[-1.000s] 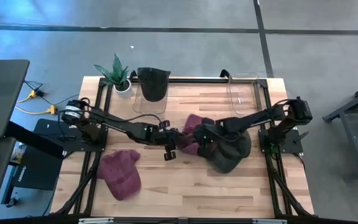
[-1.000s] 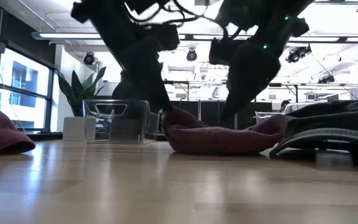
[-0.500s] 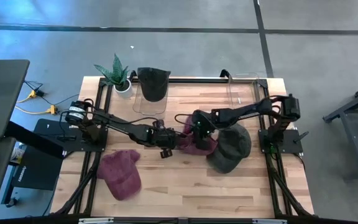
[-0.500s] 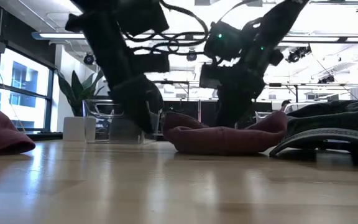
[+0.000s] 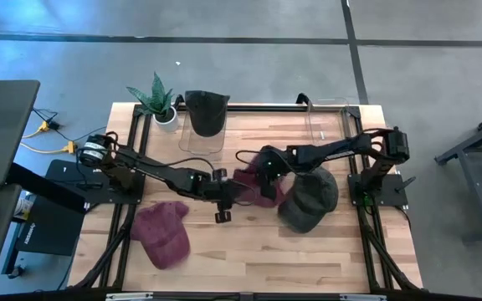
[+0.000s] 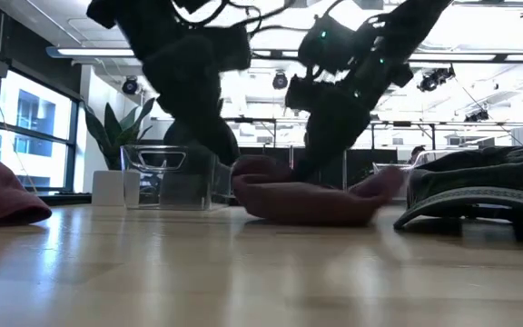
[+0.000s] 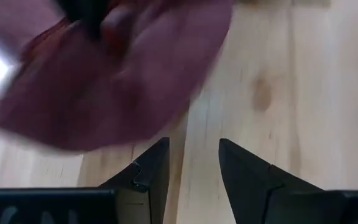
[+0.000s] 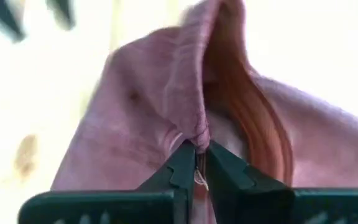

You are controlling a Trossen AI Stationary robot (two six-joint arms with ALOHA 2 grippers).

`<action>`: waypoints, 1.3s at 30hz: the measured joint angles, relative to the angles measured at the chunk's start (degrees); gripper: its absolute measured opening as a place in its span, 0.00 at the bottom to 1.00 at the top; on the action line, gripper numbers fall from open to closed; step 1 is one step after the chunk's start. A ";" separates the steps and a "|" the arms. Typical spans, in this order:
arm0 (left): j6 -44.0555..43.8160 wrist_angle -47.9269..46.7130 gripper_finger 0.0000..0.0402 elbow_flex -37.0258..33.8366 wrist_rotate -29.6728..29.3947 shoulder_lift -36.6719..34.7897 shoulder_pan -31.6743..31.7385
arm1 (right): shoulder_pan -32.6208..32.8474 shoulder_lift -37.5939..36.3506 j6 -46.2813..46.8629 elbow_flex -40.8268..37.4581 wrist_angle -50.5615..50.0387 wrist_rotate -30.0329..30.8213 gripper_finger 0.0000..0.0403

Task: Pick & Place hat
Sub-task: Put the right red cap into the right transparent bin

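Maroon hat pinched in the closed right end effector, left end effector open just beside it.

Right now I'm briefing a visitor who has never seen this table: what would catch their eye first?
Mid-table, the right gripper is shut on a fold of a maroon hat, with the left gripper open just beside it. A dark green hat lies to its right, and a second maroon hat sits near the front left.
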 joint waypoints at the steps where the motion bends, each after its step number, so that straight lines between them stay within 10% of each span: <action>1: 0.47 1.24 0.33 0.00 -0.26 0.34 0.00 | 0.09 -0.47 -0.01 0.00 0.63 1.86 0.08; 11: 1.69 11.71 0.33 -0.13 -10.87 11.67 5.86 | 0.95 -0.74 1.02 0.09 2.79 7.28 0.05; 18: 1.89 13.03 0.33 0.30 -0.64 14.50 8.86 | 1.69 -3.05 0.75 0.02 1.11 8.75 0.03; 27: 5.91 0.70 0.33 -0.23 1.75 6.49 7.08 | 1.69 -7.19 4.65 0.19 0.94 13.67 0.04; 39: 7.82 10.03 0.33 -0.39 -1.08 11.06 11.54 | 0.99 -5.65 11.49 -0.02 -0.88 13.97 0.04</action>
